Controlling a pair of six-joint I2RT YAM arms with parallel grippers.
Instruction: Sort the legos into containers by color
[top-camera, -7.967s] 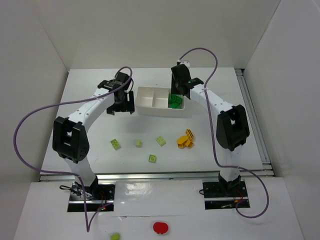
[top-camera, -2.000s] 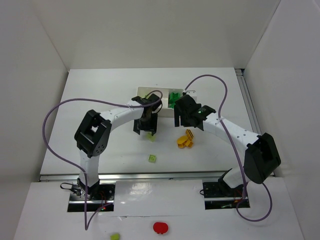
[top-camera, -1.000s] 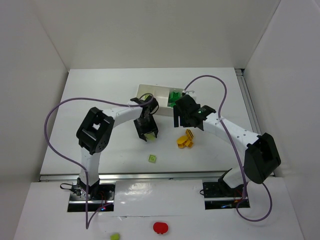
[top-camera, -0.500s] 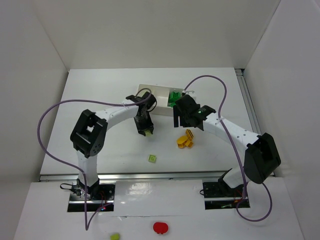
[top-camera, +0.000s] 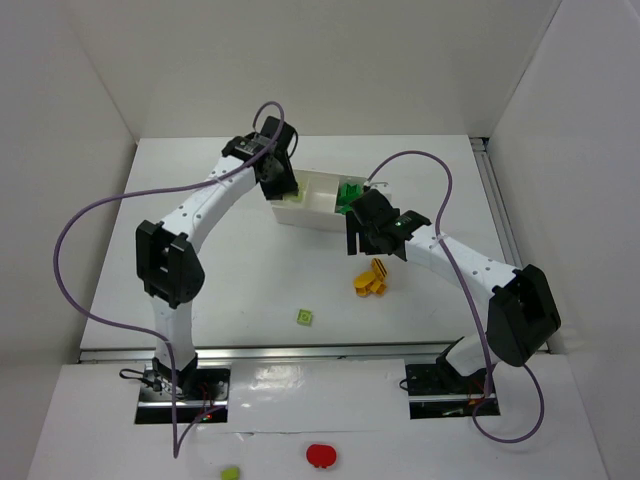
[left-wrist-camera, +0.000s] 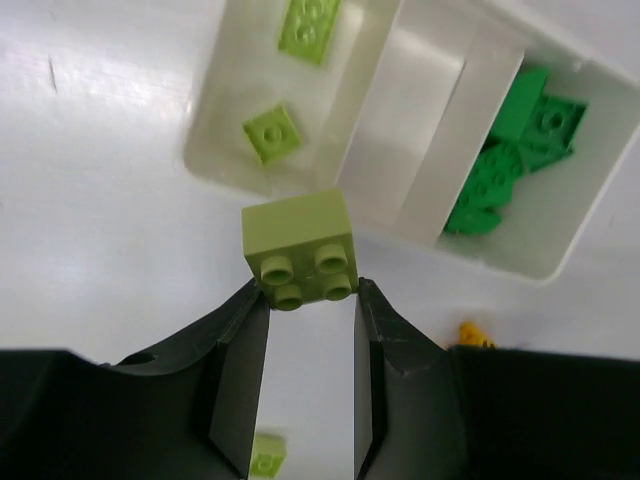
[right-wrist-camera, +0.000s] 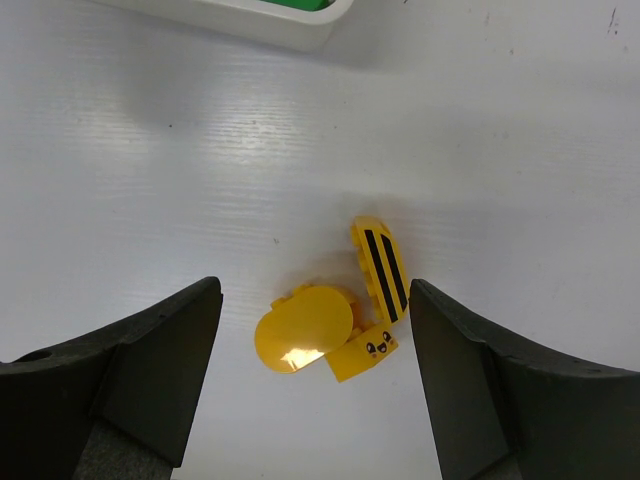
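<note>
Plastic, hard and shiny, was what they were dealing with, so the pale lime brick (left-wrist-camera: 300, 248) was never going to squash or bend. My guess was it weighed next to nothing and would skate out of a sloppy pinch. The left gripper (left-wrist-camera: 305, 290) was clamped on its two smooth side faces, down at the studded end. That looked the sensible spot to me: flat parallel walls, nothing to roll on.

It hung in the air right by the near wall of the white tray (left-wrist-camera: 420, 110), at the end compartment that held two other lime bricks (left-wrist-camera: 272, 133). The dark green bricks (left-wrist-camera: 500, 160) sat in the far end section and the middle one was bare.

The right gripper (right-wrist-camera: 315, 290) hovered with its jaws wide apart, holding nothing, above the yellow pieces (right-wrist-camera: 305, 340) lying on the worktop (top-camera: 200, 290). Those looked trickier: one rounded and glossy, one striped and tilted against it. I'd go for straight edges, not the curve. One loose lime brick (top-camera: 305, 317) lay well apart, nearer the arm bases.
</note>
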